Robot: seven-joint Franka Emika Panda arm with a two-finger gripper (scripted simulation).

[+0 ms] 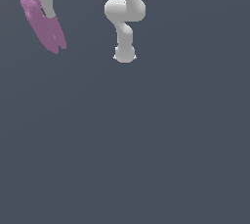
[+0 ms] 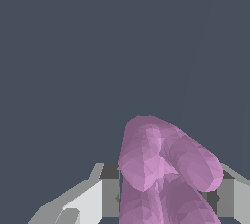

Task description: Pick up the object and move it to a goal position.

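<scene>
- The pink piece (image 1: 45, 25) hung at the top of the exterior view's left, tilted, with its free end pointing down and toward the exterior view's right.
- The gripper (image 1: 41, 4) was clenched on its upper part; 1 pale finger (image 1: 48, 9) crossed the front of the piece, so the hold looked like a pinch across the narrow width.
- From the wrist view, the lumpy piece (image 2: 161, 169) filled the gap between the 2 white fingers (image 2: 100, 196), its knobbly end sticking out past them.
- I judged that the piece was off the ground, since nothing showed beneath it but plain dark floor (image 1: 146, 145).
- The rest of the arm (image 1: 125, 17) stood well apart, near the top middle of the exterior view.
- No goal marker showed anywhere, so I could not tell how far the carry had to go.
- The tilt suggested a grip near 1 end, which might let the piece swing.
</scene>
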